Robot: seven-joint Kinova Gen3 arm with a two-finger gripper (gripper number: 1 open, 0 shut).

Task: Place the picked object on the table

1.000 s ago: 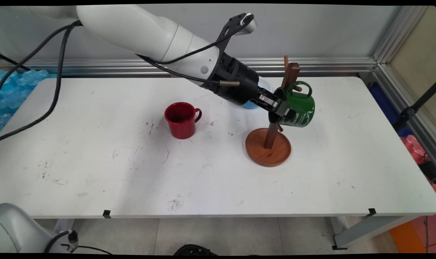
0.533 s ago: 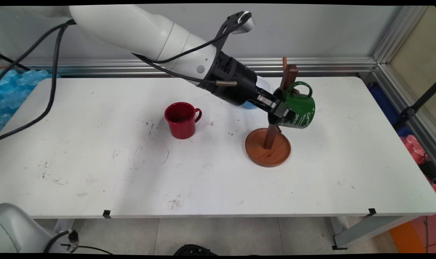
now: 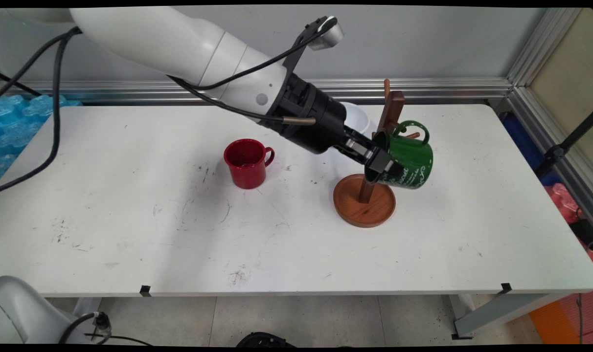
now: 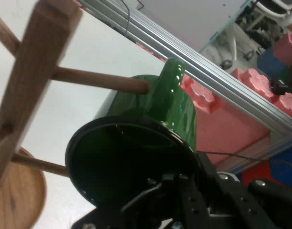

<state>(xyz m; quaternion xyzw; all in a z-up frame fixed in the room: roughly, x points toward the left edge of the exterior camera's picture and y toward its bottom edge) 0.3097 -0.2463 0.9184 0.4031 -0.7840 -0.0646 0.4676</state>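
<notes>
My gripper (image 3: 382, 164) is shut on the rim of a green mug (image 3: 410, 164), which hangs tilted on its side beside a wooden mug tree (image 3: 392, 110). The tree stands on a round wooden base (image 3: 365, 208). In the hand view the green mug (image 4: 136, 157) opens toward the camera, with my gripper (image 4: 184, 188) clamped on its rim. Its handle (image 4: 167, 90) sits at the tip of a wooden peg (image 4: 100, 78) sticking out of the post (image 4: 31, 81). I cannot tell whether the peg passes through the handle.
A red mug (image 3: 246, 163) stands upright left of the arm, handle to the right. A white bowl (image 3: 356, 119) sits behind the gripper near the tree. The metal rail and wall run along the table's far edge (image 3: 448, 105).
The arm has moved slightly toward the table's near edge with the green mug, keeping the mug beside the tree's post. The red mug and the tree have not moved.
</notes>
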